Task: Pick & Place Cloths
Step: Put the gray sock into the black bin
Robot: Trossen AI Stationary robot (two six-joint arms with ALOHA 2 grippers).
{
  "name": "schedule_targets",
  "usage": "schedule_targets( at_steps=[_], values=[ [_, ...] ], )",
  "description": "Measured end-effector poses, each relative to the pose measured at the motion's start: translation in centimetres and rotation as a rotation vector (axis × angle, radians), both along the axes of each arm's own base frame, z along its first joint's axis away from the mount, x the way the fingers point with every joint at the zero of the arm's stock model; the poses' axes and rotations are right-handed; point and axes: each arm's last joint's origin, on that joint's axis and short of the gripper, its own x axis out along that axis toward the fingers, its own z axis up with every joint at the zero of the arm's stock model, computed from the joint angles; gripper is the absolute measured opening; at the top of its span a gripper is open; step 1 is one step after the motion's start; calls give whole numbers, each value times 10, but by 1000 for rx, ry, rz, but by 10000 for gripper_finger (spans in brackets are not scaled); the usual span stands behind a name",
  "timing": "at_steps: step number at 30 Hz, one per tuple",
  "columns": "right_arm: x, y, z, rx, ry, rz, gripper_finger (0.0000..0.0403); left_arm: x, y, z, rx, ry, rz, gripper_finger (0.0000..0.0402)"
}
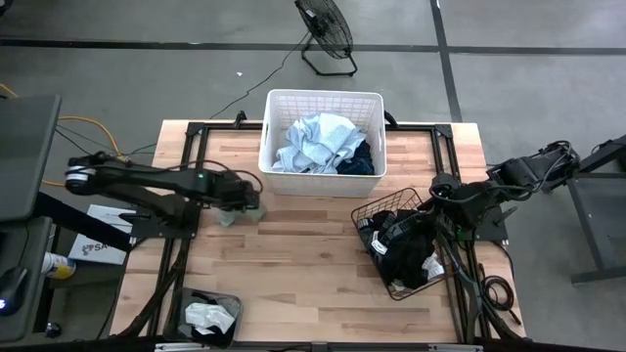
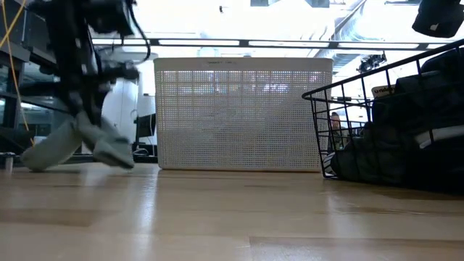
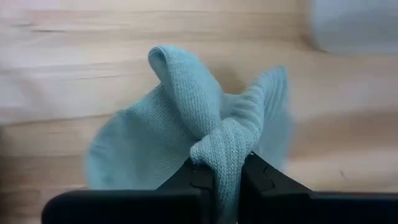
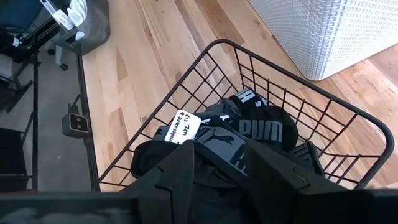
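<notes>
Sage green cloth [image 3: 205, 134] fills the left wrist view, a fold of it pinched between the closed fingers of the left gripper [image 3: 222, 177]. It hangs over the wooden table [image 1: 293, 264], just beside the white laundry basket [image 1: 279, 166], where light blue cloths [image 1: 315, 144] are piled. It looks soft, light and limp, so I judge a grip on a bunched fold is best. The right gripper [image 4: 221, 165] hangs over black cloths [image 4: 261, 127] in the wire basket [image 4: 348, 124]; I cannot tell if it holds any.
</notes>
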Motion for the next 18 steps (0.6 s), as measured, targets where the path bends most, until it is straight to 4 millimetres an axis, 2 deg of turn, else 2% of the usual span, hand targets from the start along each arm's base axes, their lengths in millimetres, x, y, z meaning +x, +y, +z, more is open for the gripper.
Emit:
schedule_targets(
  at_steps=[6, 18],
  values=[
    [0, 0, 0, 4, 0, -4, 134, -6, -12, 43, 35, -154, -194, 20],
    [0, 0, 0, 16, 0, -21, 134, -10, -52, 134, 73, -415, -531, 20]
  ],
)
